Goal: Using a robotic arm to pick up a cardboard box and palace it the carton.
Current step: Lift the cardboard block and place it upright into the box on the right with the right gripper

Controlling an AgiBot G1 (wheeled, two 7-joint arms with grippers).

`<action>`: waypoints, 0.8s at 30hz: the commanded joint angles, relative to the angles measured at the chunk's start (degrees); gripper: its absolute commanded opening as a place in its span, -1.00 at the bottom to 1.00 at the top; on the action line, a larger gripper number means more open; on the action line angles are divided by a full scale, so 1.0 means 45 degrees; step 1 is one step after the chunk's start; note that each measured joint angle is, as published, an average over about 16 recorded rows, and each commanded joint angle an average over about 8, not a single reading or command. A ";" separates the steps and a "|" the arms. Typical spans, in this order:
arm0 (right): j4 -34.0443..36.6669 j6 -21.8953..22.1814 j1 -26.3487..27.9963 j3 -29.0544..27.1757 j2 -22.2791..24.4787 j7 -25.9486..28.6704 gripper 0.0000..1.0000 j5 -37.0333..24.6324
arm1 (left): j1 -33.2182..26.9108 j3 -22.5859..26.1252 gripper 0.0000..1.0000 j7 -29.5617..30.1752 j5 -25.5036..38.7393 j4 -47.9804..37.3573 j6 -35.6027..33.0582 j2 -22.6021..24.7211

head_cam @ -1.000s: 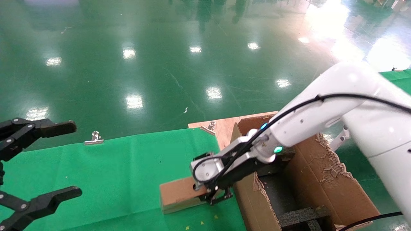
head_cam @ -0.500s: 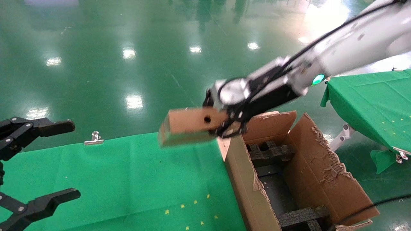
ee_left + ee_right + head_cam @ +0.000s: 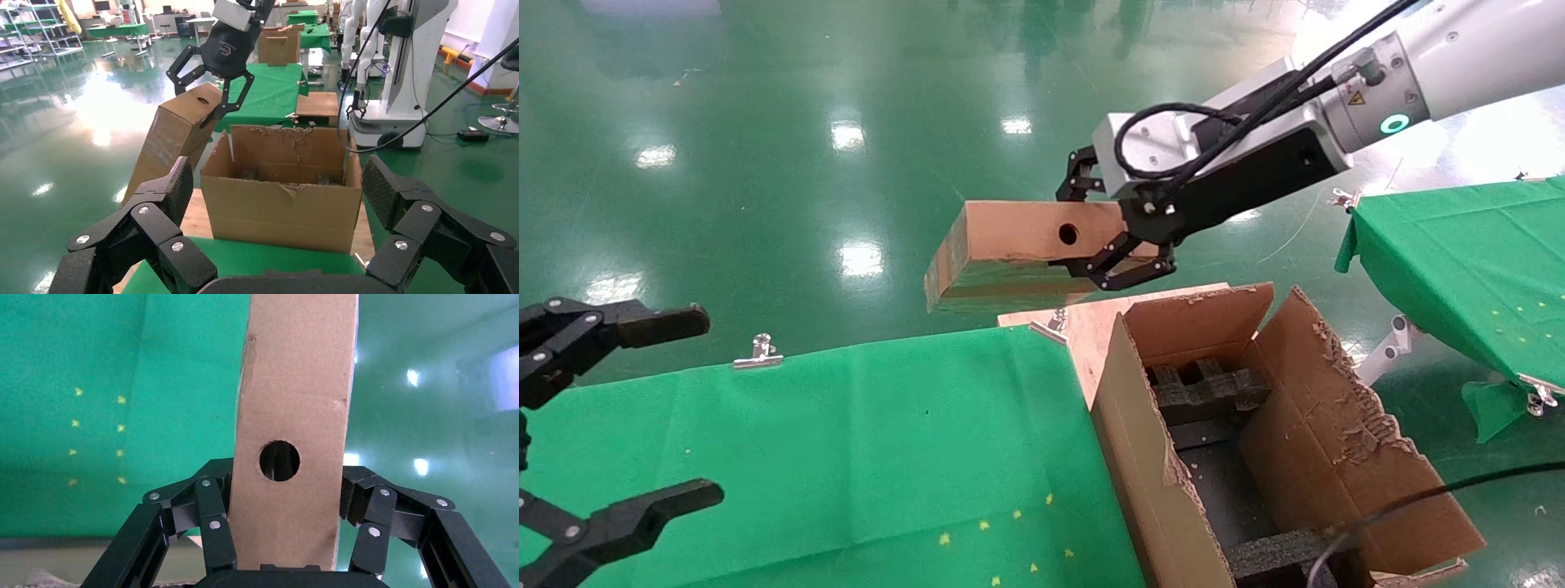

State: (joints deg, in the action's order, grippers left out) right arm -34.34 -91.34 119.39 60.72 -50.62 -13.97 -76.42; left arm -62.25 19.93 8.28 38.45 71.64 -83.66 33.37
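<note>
The robotic arm (image 3: pixel 1442 49) reaches in from the robot's right, and its right pincer (image 3: pixel 1120 237) is clamped on one end of the cardboard box (image 3: pixel 1009 253), holding it in the air. The box hangs clear of the worktop (image 3: pixel 846 441), above the far edge of the green cloth and just left of the carton's far corner, not touching either. It hangs clearly tilted, its long side pointing away from the pincer toward the robot's left, and the face with the small round hole (image 3: pixel 1067 234) looks up toward the head camera (the hole sits just beside the pincer's fingers (image 3: pixel 1091 265)). From the right wrist, black fingers (image 3: pixel 208 520) press against both sides of the box, one on each flank of the hole.

The carton (image 3: pixel 1254 425) stands open at the right end of the worktop, its torn flaps raised and black foam inserts (image 3: pixel 1205 388) showing inside. From the left wrist, the box hangs tilted above and beside the carton's open top.

The left pincer (image 3: pixel 617 416) hangs at the left edge of the worktop, its fingers spread wide apart and holding nothing.
</note>
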 commanded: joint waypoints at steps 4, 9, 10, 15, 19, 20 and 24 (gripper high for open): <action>0.0443 -0.0010 0.0452 0.0792 0.0448 -0.0231 -1.00 0.0378 | 0.0000 0.0000 1.00 0.0000 0.0000 0.0000 0.0000 0.0000; 0.0735 -0.0030 0.1011 0.1640 0.1360 -0.0318 -1.00 0.0512 | 0.0000 0.0001 1.00 0.0000 -0.0001 0.0000 0.0000 0.0000; 0.0765 -0.0033 0.1122 0.1823 0.1569 -0.0327 -1.00 0.0529 | 0.0000 0.0001 1.00 0.0000 -0.0001 0.0000 0.0000 0.0000; 0.0861 -0.0043 0.1689 0.2807 0.2626 -0.0345 -1.00 0.0484 | 0.0000 0.0001 1.00 -0.0001 -0.0001 0.0000 0.0000 0.0000; 0.0979 -0.0050 0.2064 0.3633 0.3381 -0.0294 -1.00 0.0419 | 0.0000 0.0002 1.00 -0.0001 -0.0001 0.0000 0.0001 -0.0001; 0.1015 -0.0053 0.2131 0.3840 0.3554 -0.0274 -1.00 0.0421 | 0.0000 0.0002 1.00 -0.0001 -0.0001 0.0000 0.0001 -0.0001; 0.1126 -0.0068 0.2269 0.4648 0.4174 -0.0195 -1.00 0.0518 | 0.0000 0.0002 1.00 -0.0001 -0.0001 0.0000 0.0001 -0.0001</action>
State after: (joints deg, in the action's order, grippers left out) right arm -29.46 -91.64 129.36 81.50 -32.11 -14.72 -73.73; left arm -62.25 19.94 8.28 38.44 71.64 -83.65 33.37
